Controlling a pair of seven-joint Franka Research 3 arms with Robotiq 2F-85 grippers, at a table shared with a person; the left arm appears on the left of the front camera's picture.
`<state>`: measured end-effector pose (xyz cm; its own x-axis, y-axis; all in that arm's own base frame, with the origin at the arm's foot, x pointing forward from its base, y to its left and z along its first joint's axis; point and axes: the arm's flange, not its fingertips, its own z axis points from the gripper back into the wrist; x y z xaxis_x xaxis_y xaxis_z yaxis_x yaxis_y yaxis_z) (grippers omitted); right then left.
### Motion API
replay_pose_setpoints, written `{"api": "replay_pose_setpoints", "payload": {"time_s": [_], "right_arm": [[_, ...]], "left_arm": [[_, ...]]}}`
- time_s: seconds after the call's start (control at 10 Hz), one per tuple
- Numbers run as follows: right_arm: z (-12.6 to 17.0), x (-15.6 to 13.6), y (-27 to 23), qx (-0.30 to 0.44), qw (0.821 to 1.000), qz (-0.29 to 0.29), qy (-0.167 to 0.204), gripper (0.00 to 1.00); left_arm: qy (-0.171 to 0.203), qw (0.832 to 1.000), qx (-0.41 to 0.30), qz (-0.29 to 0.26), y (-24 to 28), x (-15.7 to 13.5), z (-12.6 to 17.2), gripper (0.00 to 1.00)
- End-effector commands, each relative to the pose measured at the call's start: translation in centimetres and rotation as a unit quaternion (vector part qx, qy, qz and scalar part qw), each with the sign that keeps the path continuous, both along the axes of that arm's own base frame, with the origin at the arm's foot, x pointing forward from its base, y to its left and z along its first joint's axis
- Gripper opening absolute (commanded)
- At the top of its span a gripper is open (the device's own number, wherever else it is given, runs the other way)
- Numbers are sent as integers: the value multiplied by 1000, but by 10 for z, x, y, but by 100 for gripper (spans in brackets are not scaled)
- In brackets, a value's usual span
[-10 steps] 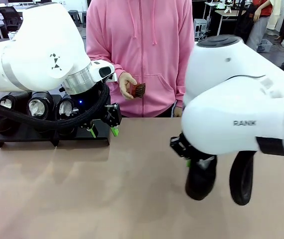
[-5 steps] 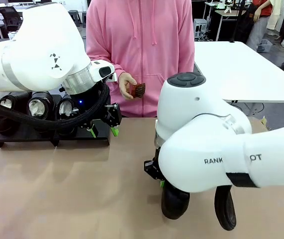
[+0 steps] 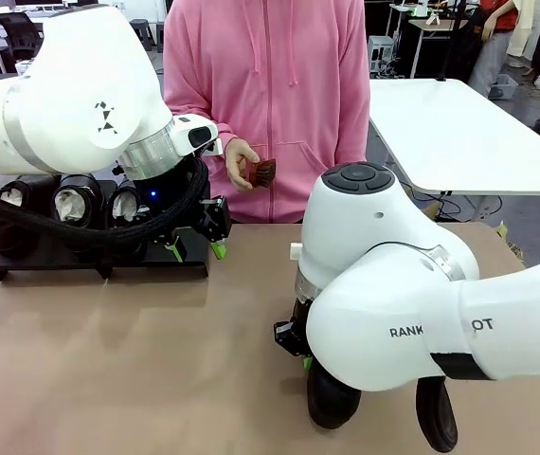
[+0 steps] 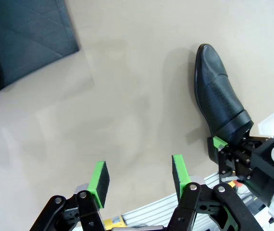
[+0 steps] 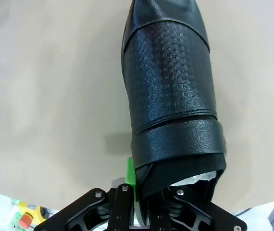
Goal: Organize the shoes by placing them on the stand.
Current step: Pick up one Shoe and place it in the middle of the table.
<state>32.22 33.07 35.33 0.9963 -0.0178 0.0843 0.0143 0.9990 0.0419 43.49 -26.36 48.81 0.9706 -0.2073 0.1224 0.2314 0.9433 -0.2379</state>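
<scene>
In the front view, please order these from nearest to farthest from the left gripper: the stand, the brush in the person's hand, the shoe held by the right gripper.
From the left gripper:
1. Stand, directly beside it, left.
2. Brush, above, right.
3. Shoe, lower right, near edge.

1. The front camera sits high between the two white arms, facing across the tan worktop [image 3: 109, 360] toward a person in a pink hooded top [image 3: 270, 95] at the far edge. The bulky right arm stands very near the lens.
2. The left wrist camera looks down from well above the worktop, past its own open green-padded jaws at the bottom edge.
3. The right wrist camera looks down from very close along a glossy black textured leather shoe [image 5: 170, 96], heel nearest the lens.
4. That shoe [image 4: 221, 103] and the worktop around it show in both wrist views, and the shoe's lower end [image 3: 332, 393] shows in the front view.
</scene>
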Motion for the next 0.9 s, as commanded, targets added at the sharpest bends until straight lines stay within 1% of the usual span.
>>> {"api": "replay_pose_setpoints", "payload": {"time_s": [0.0, 0.3, 0.4, 0.6, 0.7, 0.8], "right_arm": [[-1, 6, 1, 17, 1000, -21, -1, 38], [5, 6, -2, 32, 999, -27, -2, 93], [13, 8, -7, 47, 998, -27, 13, 100], [35, 9, -18, 86, 995, -22, 34, 100], [47, 10, -25, 112, 992, -14, 61, 100], [58, 14, -40, 127, 988, -27, 86, 100]], "left_arm": [[-1, 1000, 3, 0, 3, 0, 2, 69], [-1, 1000, 3, 0, 3, 0, 2, 69], [-1, 1000, 3, 0, 3, 0, 2, 69], [-1, 1000, 3, 0, 3, 0, 2, 69], [-1, 1000, 3, 0, 3, 0, 2, 69], [-1, 1000, 3, 0, 3, 0, 2, 69]]}}
